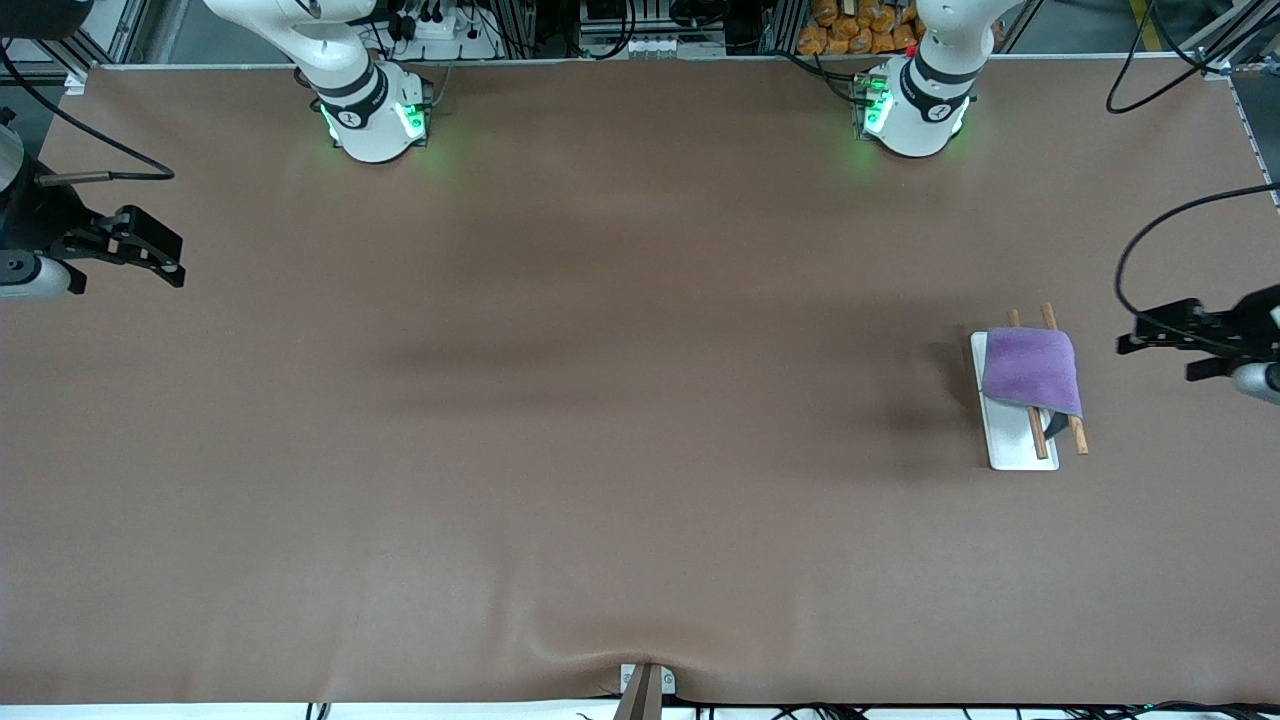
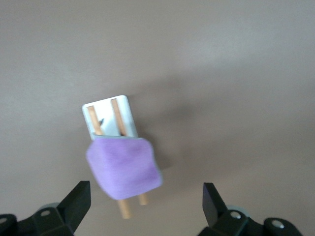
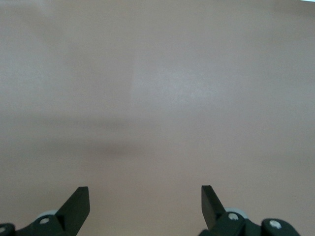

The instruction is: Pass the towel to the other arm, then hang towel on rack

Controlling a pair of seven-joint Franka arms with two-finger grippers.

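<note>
Over the rack's (image 1: 1010,440) wooden rods the purple towel (image 1: 1030,370) lay draped, task apparently complete; left gripper (image 1: 1160,335) and waiting right gripper (image 1: 150,250) hung with jaws apart, empty

Surface (image 1: 600,400): brown sheet covering, spread flat, slight wrinkle seen at edge nearest front camera. Two white arm bases mounted along edge farthest from camera. Rack (image 1: 1010,440): white base plate laid directly on surface, toward left arm's end, two brown rods carried.
</note>
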